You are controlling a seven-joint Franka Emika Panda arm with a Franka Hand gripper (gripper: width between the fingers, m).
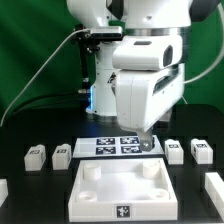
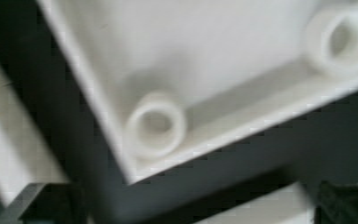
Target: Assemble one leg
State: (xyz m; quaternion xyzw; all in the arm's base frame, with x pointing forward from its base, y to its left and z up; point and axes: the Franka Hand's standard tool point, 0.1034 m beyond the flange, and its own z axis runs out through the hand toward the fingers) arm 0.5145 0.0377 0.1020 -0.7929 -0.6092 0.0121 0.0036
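Exterior view: bright, even, diffuse light with no hard glare. The white arm housing above the fingers is close to washed out, the black bench under them holds almost no detail, the white tray piece just below the fingers carries only faint grey shading, and the frame is coarse, with the squares on the marker board beside the fingers soft. Wrist view: heavily blurred throughout, the white tray piece beyond the fingers smeared, its two round sockets ringed in soft grey shadow, the fingers mere dark unfocused shapes.
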